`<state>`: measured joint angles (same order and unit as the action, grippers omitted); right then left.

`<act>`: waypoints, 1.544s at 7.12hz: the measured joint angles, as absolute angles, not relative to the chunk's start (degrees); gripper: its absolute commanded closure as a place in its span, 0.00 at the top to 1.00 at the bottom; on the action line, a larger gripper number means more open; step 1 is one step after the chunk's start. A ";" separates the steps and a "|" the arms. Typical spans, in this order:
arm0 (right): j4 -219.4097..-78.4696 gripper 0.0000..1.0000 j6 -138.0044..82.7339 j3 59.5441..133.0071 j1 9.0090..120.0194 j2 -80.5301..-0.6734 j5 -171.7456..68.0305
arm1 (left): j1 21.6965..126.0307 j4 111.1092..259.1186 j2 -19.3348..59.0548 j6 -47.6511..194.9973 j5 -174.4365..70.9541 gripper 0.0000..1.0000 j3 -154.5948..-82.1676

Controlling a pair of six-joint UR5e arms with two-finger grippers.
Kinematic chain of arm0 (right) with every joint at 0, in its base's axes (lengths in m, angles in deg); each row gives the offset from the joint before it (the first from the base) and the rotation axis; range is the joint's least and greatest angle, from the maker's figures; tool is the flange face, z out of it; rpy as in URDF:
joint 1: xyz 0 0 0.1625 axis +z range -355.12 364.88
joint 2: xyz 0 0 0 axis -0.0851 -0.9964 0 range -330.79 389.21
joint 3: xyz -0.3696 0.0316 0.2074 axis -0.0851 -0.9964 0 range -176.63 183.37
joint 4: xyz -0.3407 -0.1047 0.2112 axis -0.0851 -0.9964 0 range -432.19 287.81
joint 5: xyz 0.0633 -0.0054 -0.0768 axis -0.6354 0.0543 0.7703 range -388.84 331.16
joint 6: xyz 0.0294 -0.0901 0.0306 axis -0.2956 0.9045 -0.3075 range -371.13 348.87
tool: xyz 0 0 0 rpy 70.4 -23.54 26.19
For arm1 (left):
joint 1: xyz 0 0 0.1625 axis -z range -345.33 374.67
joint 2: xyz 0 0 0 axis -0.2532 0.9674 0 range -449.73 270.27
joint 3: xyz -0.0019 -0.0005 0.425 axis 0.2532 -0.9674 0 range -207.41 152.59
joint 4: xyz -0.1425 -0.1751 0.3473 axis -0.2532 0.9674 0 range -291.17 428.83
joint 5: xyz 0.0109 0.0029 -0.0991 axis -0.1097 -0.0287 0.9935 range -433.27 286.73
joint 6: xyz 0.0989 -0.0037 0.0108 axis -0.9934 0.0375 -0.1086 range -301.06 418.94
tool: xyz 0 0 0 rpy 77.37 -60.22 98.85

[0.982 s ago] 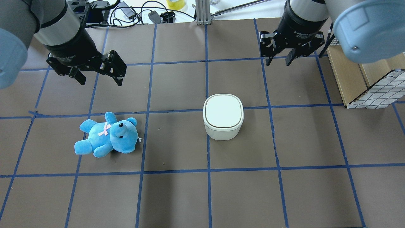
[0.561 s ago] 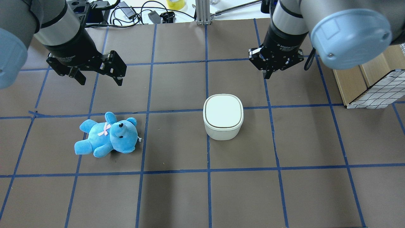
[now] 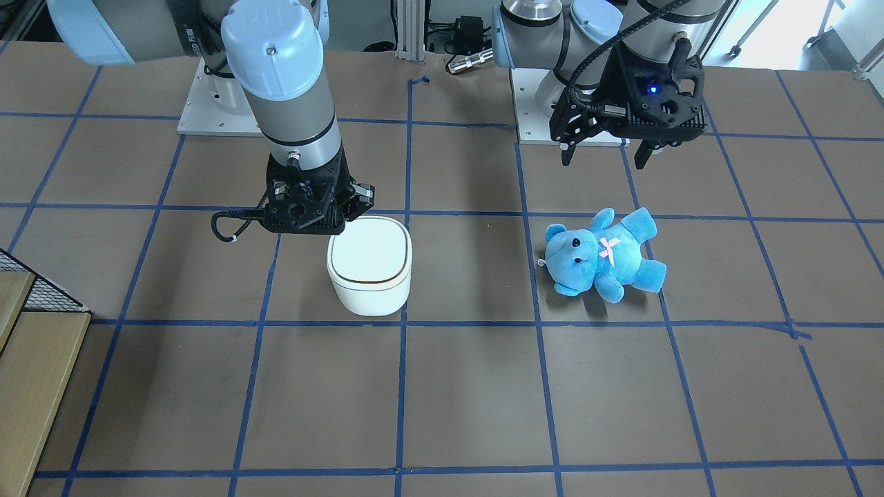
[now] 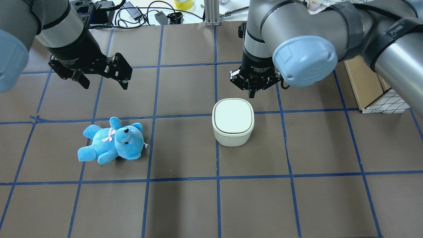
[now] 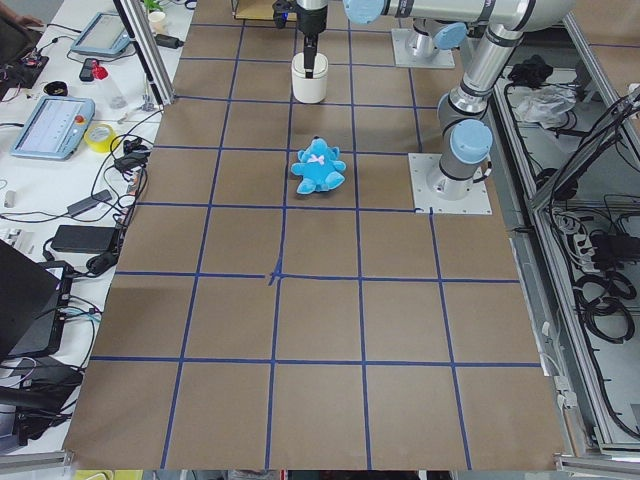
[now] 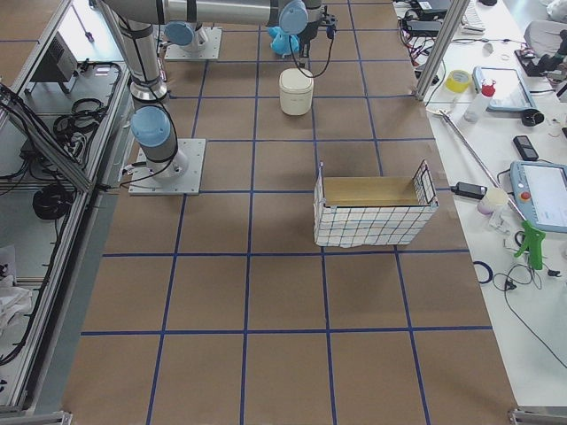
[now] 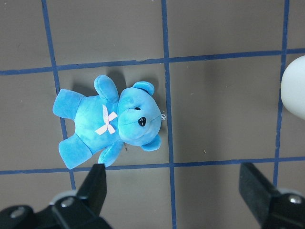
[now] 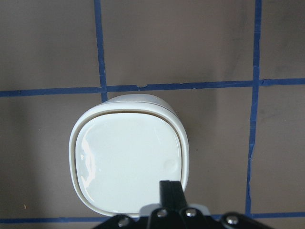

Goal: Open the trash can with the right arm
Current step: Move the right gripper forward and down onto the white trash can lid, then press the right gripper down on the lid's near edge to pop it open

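Trash can (image 4: 231, 138) stands upright, lid (image 4: 233, 115) shut, facing up

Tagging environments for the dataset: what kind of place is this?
Probably a robotics lab workcell, not a home. The table is gridded with blue tape, a teach pendant lies on the side bench, and cable bundles sit alongside.

Robotics lab — blue-taped grid table (image 4: 185, 205), teach pendant (image 6: 545, 199), tangled cables (image 5: 595, 265), aluminium framing (image 4: 211, 13) at the edges
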<state>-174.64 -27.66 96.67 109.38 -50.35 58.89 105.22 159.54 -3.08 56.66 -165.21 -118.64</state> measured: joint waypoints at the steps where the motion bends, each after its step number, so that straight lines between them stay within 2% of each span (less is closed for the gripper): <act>1: -178.33 0.00 -28.15 99.14 109.51 -49.93 58.74 | 105.21 159.54 -3.07 56.66 -165.21 1.00 -118.64; 4: -181.33 0.00 -28.46 103.09 109.56 -49.40 58.65 | 105.20 159.52 -3.07 56.66 -165.21 1.00 -118.64; 11: -182.33 0.00 -28.46 103.91 109.56 -47.29 58.62 | 105.20 159.54 -3.07 56.66 -165.21 1.00 -118.64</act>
<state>-182.33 -28.46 103.91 109.56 -47.29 58.62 105.20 159.54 -3.07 56.66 -165.21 -118.64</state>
